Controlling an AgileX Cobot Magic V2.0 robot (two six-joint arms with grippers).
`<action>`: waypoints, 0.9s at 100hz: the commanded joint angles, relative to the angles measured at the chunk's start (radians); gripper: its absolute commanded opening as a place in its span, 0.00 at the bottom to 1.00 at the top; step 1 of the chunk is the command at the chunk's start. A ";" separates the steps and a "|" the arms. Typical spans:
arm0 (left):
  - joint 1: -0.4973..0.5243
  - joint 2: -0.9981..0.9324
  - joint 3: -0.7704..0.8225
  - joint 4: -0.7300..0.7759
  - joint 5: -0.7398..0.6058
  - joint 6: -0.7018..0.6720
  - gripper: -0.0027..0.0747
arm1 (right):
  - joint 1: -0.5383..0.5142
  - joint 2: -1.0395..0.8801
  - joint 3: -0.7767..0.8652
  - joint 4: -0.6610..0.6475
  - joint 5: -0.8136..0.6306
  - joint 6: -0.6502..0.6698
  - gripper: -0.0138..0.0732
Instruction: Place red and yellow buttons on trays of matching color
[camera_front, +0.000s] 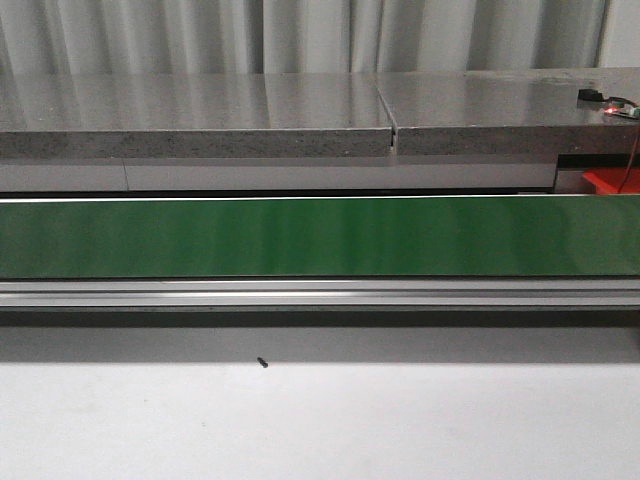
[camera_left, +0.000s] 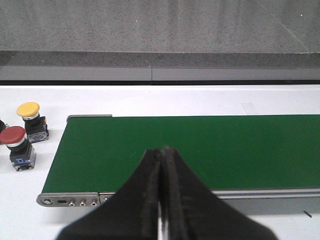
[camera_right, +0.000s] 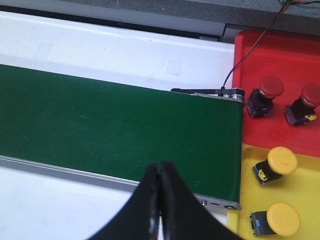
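Observation:
In the left wrist view a yellow button (camera_left: 29, 114) and a red button (camera_left: 16, 142) stand on the white table beside the end of the green belt (camera_left: 190, 150). My left gripper (camera_left: 161, 150) hangs over that belt, shut and empty. The right wrist view shows a red tray (camera_right: 280, 60) holding two red buttons (camera_right: 265, 92) (camera_right: 305, 102), and a yellow tray (camera_right: 300, 187) holding two yellow buttons (camera_right: 277, 164) (camera_right: 277, 219). My right gripper (camera_right: 160, 165) is shut with nothing in it, over the belt's near edge. In the front view only a corner of the red tray (camera_front: 612, 180) shows.
The green conveyor belt (camera_front: 320, 237) runs across the table with an aluminium rail (camera_front: 320, 292) along its front. A grey stone shelf (camera_front: 300, 110) lies behind. A thin wire (camera_right: 250, 50) crosses the red tray. A small dark screw (camera_front: 262, 362) lies on the white table.

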 joint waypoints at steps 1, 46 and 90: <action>-0.005 0.009 -0.027 -0.017 -0.072 0.000 0.01 | 0.002 -0.009 -0.026 0.002 -0.045 -0.011 0.08; -0.005 0.009 -0.027 -0.017 -0.072 0.000 0.01 | 0.002 -0.007 -0.026 0.002 -0.043 -0.011 0.08; -0.005 0.009 -0.027 -0.029 -0.066 0.000 0.02 | 0.002 -0.007 -0.026 0.002 -0.043 -0.011 0.08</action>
